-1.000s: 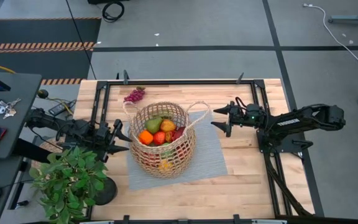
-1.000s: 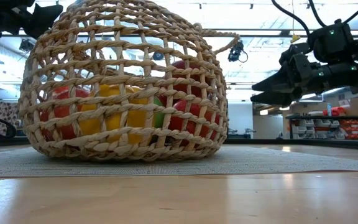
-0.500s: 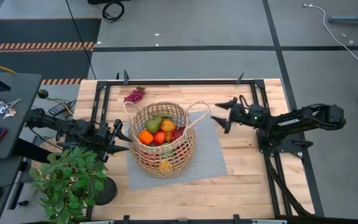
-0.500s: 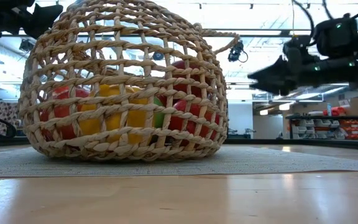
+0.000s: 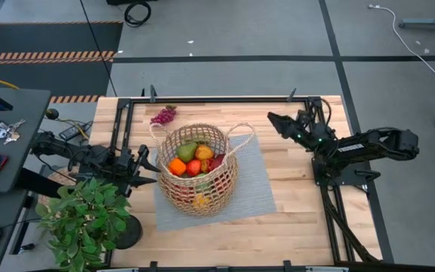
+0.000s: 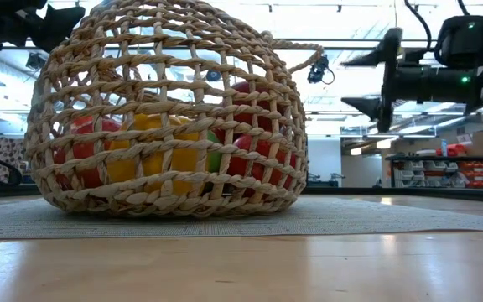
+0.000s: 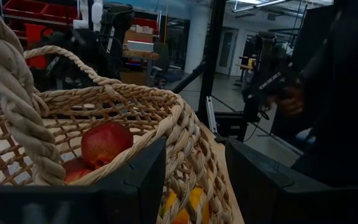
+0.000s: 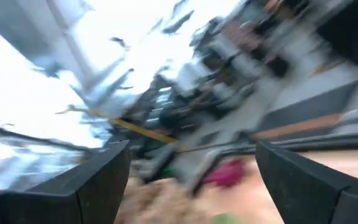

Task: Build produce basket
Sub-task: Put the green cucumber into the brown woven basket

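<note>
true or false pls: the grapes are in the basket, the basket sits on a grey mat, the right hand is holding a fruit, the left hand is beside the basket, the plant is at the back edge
1. The grapes are in the basket. False: they lie on the table behind it.
2. The basket sits on a grey mat. True.
3. The right hand holds a fruit. False: it is open and empty.
4. The left hand is beside the basket. True.
5. The plant is at the back edge. False: it stands at the front left corner.
</note>
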